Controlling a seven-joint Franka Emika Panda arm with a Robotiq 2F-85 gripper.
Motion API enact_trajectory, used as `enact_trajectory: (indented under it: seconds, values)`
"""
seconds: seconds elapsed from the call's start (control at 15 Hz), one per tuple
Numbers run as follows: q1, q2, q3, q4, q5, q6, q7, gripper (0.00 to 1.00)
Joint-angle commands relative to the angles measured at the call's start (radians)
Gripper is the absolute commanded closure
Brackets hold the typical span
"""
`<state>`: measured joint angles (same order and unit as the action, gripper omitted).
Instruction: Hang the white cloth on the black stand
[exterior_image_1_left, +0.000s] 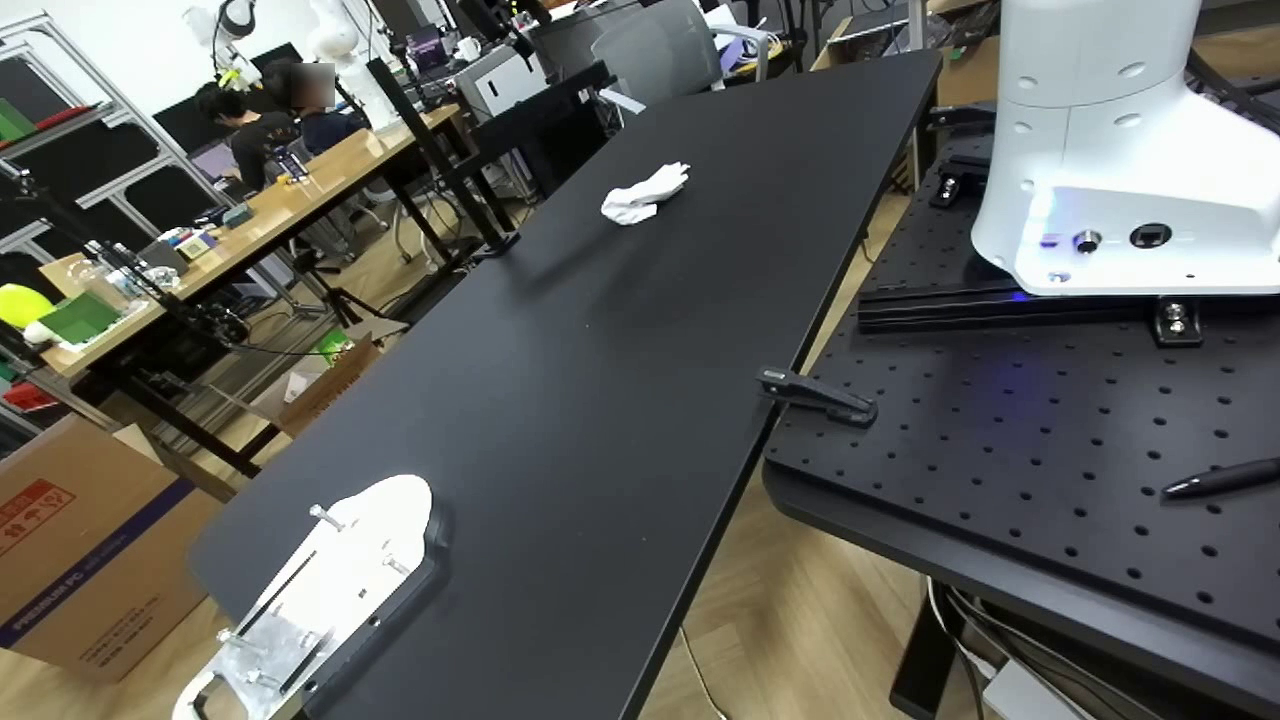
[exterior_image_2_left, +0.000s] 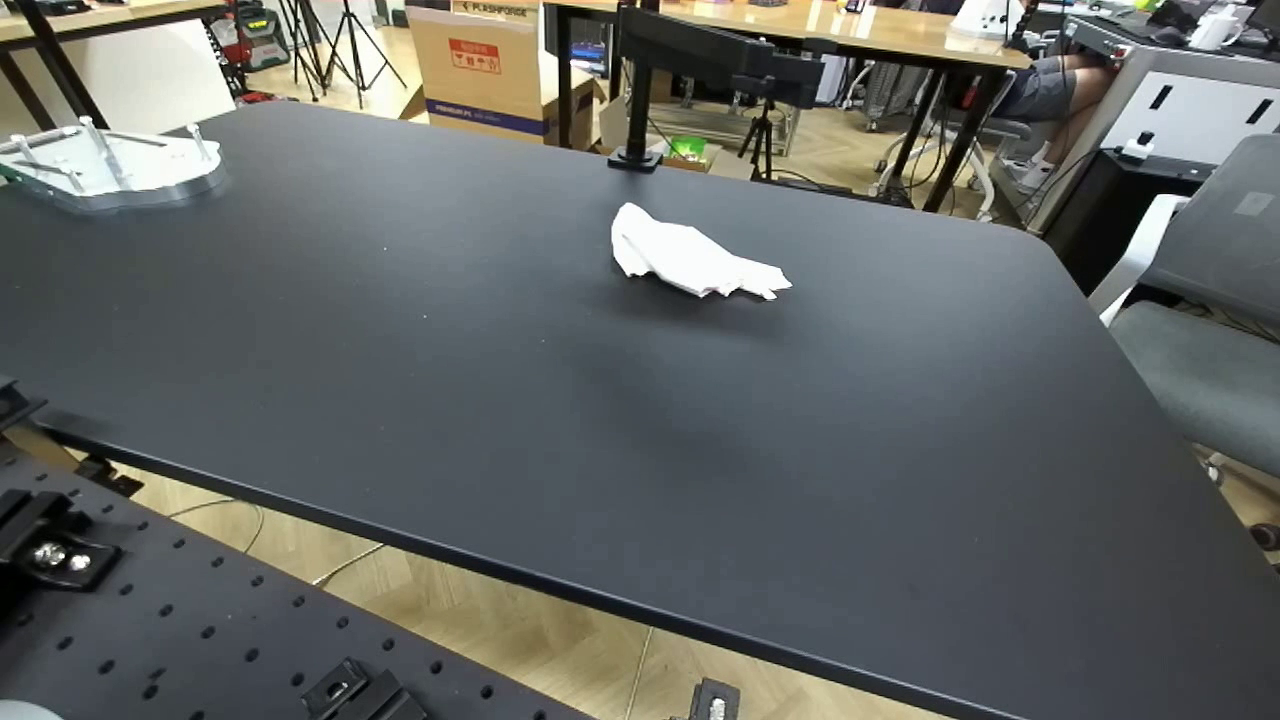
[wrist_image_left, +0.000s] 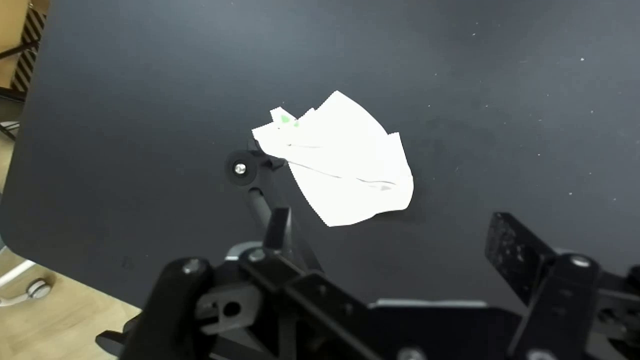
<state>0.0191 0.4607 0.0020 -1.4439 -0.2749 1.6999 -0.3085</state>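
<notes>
In both exterior views, the white cloth (exterior_image_2_left: 690, 258) is being shown near the table edge (exterior_image_2_left: 850, 212) bearing the likely black stand (exterior_image_2_left: 640, 105). In the wrist view, an empty gripper (wrist_image_left: 391, 230) is being held wide; limp, light cloth is being anticipated, best pinched centrally.

Arm's base (exterior_image_1_left: 1130, 165) is glossy white with rounded corners, little round dimples (exterior_image_1_left: 1131, 70), a metal connector (exterior_image_1_left: 1087, 241) and a black oval port (exterior_image_1_left: 1150, 235) low down. The gripper (wrist_image_left: 392, 235) is way darker: black linkages (wrist_image_left: 172, 300), shiny screw heads (wrist_image_left: 580, 260), grey metal bits (wrist_image_left: 232, 305), whitish specks on one pad (wrist_image_left: 510, 245).
</notes>
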Motion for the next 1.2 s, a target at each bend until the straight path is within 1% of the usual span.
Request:
enact_trajectory:
  seconds: [0.0, 0.07, 0.27, 0.33, 0.47, 0.6, 0.73, 0.93, 1.07, 1.13]
  values:
    - [0.002, -0.033, 0.014, -0.072, -0.018, 0.036, -0.019, 0.00]
    - [0.002, -0.039, 0.018, -0.100, -0.022, 0.083, -0.015, 0.00]
    - [0.015, -0.052, 0.002, -0.211, -0.071, 0.339, 0.079, 0.00]
    - [0.017, -0.047, -0.004, -0.231, -0.074, 0.385, 0.118, 0.00]
    - [0.014, -0.045, -0.003, -0.272, -0.062, 0.433, 0.143, 0.00]
    - [0.014, -0.048, 0.000, -0.305, -0.049, 0.444, 0.147, 0.00]
    - [0.016, -0.055, 0.007, -0.342, -0.047, 0.430, 0.127, 0.00]
    - [0.025, -0.068, 0.009, -0.417, -0.062, 0.432, 0.124, 0.00]
    - [0.031, -0.073, -0.001, -0.478, -0.087, 0.446, 0.140, 0.00]
    - [0.022, -0.027, 0.013, -0.389, -0.053, 0.422, 0.108, 0.00]
